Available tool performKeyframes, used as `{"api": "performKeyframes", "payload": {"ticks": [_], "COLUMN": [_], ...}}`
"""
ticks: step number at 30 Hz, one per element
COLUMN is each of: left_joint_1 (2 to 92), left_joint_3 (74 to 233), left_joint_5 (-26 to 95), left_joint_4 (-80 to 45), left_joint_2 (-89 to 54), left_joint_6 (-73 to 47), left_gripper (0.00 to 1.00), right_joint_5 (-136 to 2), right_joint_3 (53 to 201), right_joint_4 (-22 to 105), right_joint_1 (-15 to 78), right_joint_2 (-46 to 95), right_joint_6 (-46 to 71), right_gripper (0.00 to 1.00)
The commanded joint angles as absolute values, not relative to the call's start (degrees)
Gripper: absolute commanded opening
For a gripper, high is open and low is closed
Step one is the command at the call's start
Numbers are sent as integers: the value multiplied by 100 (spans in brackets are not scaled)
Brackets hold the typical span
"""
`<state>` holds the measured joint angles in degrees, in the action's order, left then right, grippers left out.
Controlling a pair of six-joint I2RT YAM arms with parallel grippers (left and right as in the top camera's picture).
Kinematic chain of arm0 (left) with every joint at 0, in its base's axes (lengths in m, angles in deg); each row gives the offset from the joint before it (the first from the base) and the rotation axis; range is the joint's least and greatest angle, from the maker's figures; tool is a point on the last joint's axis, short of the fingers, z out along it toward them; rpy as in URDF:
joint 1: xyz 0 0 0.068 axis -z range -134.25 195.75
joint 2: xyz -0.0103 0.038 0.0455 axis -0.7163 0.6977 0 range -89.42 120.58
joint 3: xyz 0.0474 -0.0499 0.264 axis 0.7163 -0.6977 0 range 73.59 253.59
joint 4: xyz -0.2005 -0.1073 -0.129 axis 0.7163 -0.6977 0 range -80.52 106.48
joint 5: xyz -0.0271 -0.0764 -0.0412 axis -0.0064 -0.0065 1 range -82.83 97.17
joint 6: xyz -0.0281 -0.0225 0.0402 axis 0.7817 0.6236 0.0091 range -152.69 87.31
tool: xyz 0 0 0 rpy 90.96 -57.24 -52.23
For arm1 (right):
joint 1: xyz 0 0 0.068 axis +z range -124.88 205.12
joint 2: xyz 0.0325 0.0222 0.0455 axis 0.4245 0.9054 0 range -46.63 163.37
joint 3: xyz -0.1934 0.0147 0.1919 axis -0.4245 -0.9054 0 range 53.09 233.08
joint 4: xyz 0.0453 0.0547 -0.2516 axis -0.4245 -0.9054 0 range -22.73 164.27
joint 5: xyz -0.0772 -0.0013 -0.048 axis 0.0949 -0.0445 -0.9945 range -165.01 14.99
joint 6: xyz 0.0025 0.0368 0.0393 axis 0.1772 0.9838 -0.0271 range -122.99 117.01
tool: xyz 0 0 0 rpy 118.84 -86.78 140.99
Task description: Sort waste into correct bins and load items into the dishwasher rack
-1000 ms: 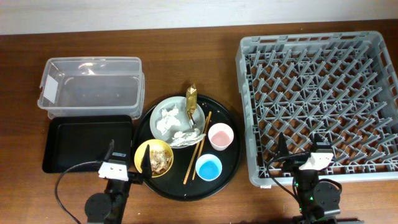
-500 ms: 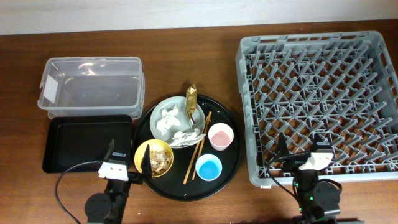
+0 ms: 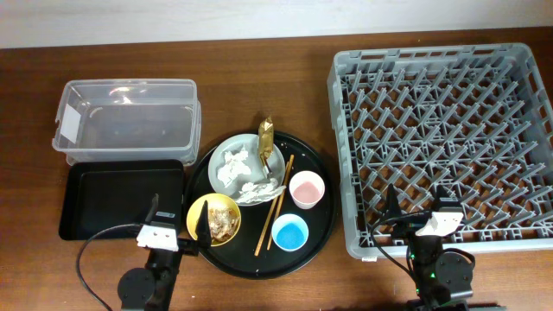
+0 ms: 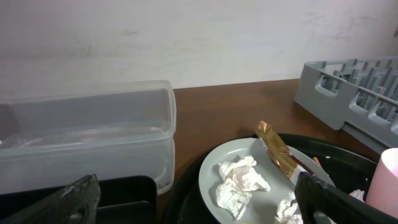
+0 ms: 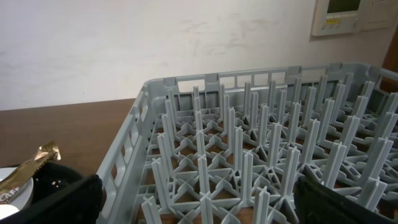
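Left hand (image 3: 175,215): fingers apart, holding nothing, low over the counter (image 3: 259,69) between the black tray (image 3: 121,200) and the yellow bowl (image 3: 198,211).
Right hand (image 3: 417,204): fingers apart, empty, at the near wall of the rack (image 3: 432,53).
Waste: napkins (image 3: 233,164) and foil wrapper (image 3: 266,138) lie on the plate (image 3: 247,142), just beyond the left hand; scraps (image 3: 223,223) are in the bowl.
Cut off: the left wrist view shows only an edge of the pink cup (image 4: 384,180).

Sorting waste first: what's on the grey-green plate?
Two crumpled white napkins and a gold foil wrapper lie on the plate; whatever is beneath the napkins is hidden.
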<state>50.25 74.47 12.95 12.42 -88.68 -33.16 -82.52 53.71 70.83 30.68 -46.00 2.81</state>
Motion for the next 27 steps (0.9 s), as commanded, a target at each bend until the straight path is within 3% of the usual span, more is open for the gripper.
{"api": "performKeyframes", "payload": {"ticks": [1,27], "left_joint_1": [5046,5046], "left_joint_3": [7410,7416], "left_joint_5": [1359,1383], "left_joint_4": [1249,1338], "left_joint_2": [-8912,-8912], "left_joint_6": [-3425,-3384], "left_gripper": [99,99], "right_joint_5": [-8322,-8252], "right_joint_3": [5340,5340], "right_joint_4": [7041,7061], "right_joint_1": [3033,3033], "right_joint_2": [-4642,-4642], "right_joint_6": [279,353], "right_gripper": [99,99]}}
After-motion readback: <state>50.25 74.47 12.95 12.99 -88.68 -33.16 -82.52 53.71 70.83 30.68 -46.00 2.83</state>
